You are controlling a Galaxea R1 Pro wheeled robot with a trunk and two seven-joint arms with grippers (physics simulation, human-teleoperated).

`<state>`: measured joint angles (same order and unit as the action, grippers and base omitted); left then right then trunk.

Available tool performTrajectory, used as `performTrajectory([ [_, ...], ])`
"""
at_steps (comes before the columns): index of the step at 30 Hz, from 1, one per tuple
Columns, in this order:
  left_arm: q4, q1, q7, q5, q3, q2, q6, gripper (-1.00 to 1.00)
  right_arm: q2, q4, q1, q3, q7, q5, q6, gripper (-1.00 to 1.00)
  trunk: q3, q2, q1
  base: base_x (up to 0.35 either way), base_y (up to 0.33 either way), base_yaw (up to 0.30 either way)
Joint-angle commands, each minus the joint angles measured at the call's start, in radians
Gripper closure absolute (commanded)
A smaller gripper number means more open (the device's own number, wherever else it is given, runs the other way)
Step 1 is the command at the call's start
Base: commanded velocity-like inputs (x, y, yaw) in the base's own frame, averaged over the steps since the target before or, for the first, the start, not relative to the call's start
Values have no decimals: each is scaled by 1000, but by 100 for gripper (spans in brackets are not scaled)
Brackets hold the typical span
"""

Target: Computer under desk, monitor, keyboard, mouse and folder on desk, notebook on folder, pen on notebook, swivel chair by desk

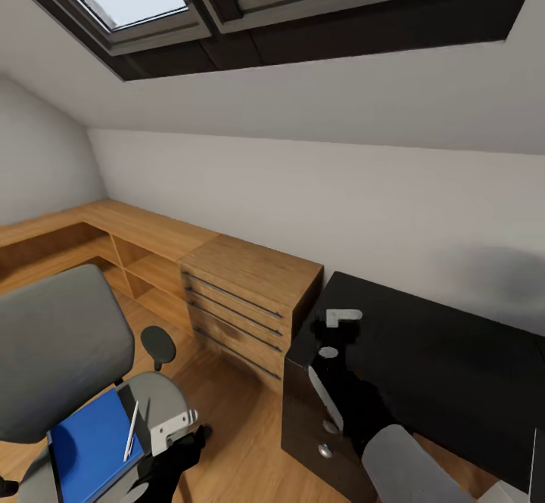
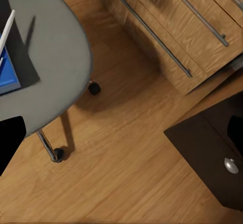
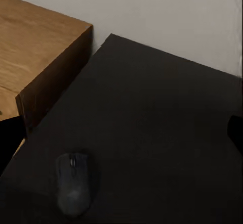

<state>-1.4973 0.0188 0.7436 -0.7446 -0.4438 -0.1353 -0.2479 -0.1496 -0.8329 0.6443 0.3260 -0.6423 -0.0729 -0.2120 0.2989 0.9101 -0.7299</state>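
Note:
The swivel chair (image 1: 64, 344) stands at the lower left, and its grey seat (image 2: 50, 57) carries the blue folder (image 1: 89, 446). The whitish pen (image 1: 131, 431) lies on the folder's right edge. My left gripper (image 1: 182, 442) hovers open just off the seat's edge, above the floor, with nothing between its fingers (image 2: 10, 138). The black desk (image 1: 446, 367) fills the lower right. Over its left end my right gripper (image 1: 337, 329) is open and empty. The dark mouse (image 3: 73, 183) rests on the desk (image 3: 152, 118) near its corner, just short of the right gripper (image 3: 121, 138).
A light wooden drawer unit (image 1: 242, 299) stands between chair and desk, tight against the desk's left end. A low wooden shelf (image 1: 113, 238) runs along the wall. The desk's dark end panel (image 2: 212, 148) has a round knob. Wooden floor (image 1: 235, 427) lies open between chair and desk.

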Motion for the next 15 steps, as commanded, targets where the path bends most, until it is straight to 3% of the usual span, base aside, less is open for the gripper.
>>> performTrajectory([
  [1, 7, 1, 7, -3, -2, 0, -3, -100, -2, 202, 129, -65, 23, -87, -4, -100, 2, 1, 0, 0, 0, 0],
  [6, 11, 1, 7, -2, -3, 0, -3, -100, -4, 374, 196, -95, 118, -141, 55, -100, 2, 1, 0, 0, 0, 0],
  [11, 11, 1, 5, 1, -5, 1, -2, -100, -2, 447, 201, -98, 145, -146, 67, -100, 2, 1, 0, 0, 0, 0],
  [15, 6, 1, 5, 2, -14, 0, -1, -100, 0, 524, 202, -97, 235, -139, 75, -100, 2, 1, 0, 0, 0, 0],
])
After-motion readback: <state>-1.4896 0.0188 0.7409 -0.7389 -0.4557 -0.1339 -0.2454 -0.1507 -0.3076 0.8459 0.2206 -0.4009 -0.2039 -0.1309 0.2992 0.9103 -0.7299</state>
